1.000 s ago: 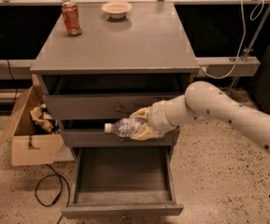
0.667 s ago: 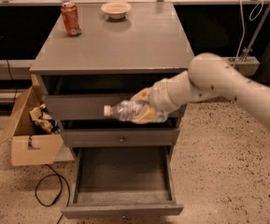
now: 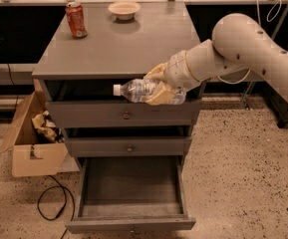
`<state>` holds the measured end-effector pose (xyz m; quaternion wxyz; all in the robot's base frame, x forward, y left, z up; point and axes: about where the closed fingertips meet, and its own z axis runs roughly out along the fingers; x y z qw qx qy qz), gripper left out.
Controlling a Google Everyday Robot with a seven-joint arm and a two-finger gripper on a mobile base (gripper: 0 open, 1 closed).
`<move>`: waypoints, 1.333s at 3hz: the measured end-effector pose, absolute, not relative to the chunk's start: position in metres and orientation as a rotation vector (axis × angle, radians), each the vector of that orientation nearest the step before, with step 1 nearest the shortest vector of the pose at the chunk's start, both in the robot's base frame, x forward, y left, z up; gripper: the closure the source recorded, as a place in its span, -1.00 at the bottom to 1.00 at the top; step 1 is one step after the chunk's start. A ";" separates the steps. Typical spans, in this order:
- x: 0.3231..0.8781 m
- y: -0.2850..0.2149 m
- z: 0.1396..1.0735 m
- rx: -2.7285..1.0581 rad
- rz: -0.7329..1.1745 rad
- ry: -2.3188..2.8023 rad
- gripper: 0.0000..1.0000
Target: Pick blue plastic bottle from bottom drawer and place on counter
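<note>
1. Just in front of the bench (image 3: 128, 44), at its front edge, the pincer (image 3: 156, 86) is clamped on the blue plastic bottle (image 3: 136, 89). One pale finger (image 3: 156, 72) sits over the bottle and the other sits under it.
2. The bottle lies level in the air, with its white cap (image 3: 116, 89) pointing toward the left of the view. It touches neither the bench nor any drawer.
3. The bottle is level with the dark gap between the bench top and the top drawer (image 3: 83, 116).
4. The white arm (image 3: 243, 39) comes in from the upper right of the view and bends down to the pincer.
5. The bottom drawer (image 3: 131, 225) is pulled far out, well below the bottle, and its grey floor shows.
6. The middle drawer (image 3: 98, 147) and the top drawer are pushed in, each with a small round knob on its front.
7. An orange-red soda can (image 3: 76, 20) stands upright on the bench near its back left corner.
8. A small pale bowl (image 3: 124, 9) sits near the back edge, apart from the can and well apart from the bottle.
9. An open cardboard box (image 3: 34, 156) holding crumpled paper stands on the speckled floor, just beside the cabinet on the left of the view.
10. A black cable (image 3: 51, 203) loops on the floor in front of the box.
</note>
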<state>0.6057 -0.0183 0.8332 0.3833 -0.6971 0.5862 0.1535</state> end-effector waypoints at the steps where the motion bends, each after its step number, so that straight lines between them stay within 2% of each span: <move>1: 0.606 -0.018 0.833 -1.777 0.391 1.495 1.00; 2: 0.619 -0.012 0.863 -1.788 0.355 1.456 1.00; 4: 0.685 -0.014 0.934 -1.678 0.311 1.530 1.00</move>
